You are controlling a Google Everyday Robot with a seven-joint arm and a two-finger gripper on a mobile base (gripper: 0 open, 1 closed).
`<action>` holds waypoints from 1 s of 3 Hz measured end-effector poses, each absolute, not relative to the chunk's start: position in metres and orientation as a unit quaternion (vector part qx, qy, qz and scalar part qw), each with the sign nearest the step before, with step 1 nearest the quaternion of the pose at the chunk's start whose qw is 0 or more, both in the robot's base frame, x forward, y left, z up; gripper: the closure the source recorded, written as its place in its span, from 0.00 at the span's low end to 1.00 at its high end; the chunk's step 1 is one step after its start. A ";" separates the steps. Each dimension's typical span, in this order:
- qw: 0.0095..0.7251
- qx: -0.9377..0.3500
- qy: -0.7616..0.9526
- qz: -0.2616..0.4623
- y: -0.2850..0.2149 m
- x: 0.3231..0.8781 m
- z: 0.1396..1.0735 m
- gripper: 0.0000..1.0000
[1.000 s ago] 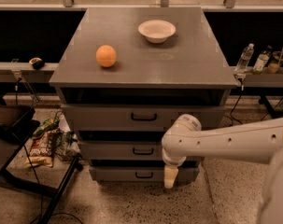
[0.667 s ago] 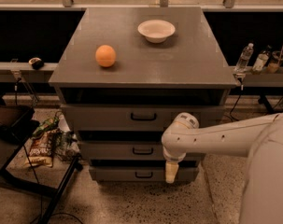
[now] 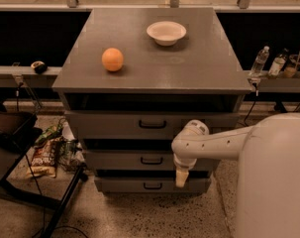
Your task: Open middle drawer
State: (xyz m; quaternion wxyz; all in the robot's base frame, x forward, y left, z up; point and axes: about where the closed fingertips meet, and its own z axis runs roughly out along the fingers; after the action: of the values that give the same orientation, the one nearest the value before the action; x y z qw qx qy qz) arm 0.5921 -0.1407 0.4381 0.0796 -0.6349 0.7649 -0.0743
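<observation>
The grey cabinet (image 3: 149,78) has three drawer fronts stacked below its top. The middle drawer (image 3: 120,161) is a wide grey front with a short black loop handle (image 3: 152,160), and it looks pushed in. My gripper (image 3: 180,178) hangs pointing down in front of the cabinet. It is to the right of the middle handle and a little below it, over the gap between the middle and bottom drawers. It holds nothing that I can see. My cream arm (image 3: 214,145) reaches in from the right.
An orange (image 3: 112,59) and a white bowl (image 3: 166,32) sit on the cabinet top. The top drawer (image 3: 110,124) and bottom drawer (image 3: 125,185) look closed. Snack bags (image 3: 45,157) and a dark chair frame (image 3: 11,167) lie at the left. Bottles (image 3: 268,63) stand on the right ledge.
My gripper has moved down slightly in front of the drawers. My arm and body fill more of the right side. The drawers have not moved.
</observation>
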 end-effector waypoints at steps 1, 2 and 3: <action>0.079 -0.624 0.775 -0.071 -0.151 0.590 0.432 0.41; 0.078 -0.613 0.783 -0.075 -0.162 0.583 0.437 0.64; 0.080 -0.604 0.789 -0.081 -0.172 0.576 0.446 0.93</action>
State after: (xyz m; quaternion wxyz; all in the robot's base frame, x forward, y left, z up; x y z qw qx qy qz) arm 0.5764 -0.1721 0.4457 0.0795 -0.6037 0.7891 -0.0807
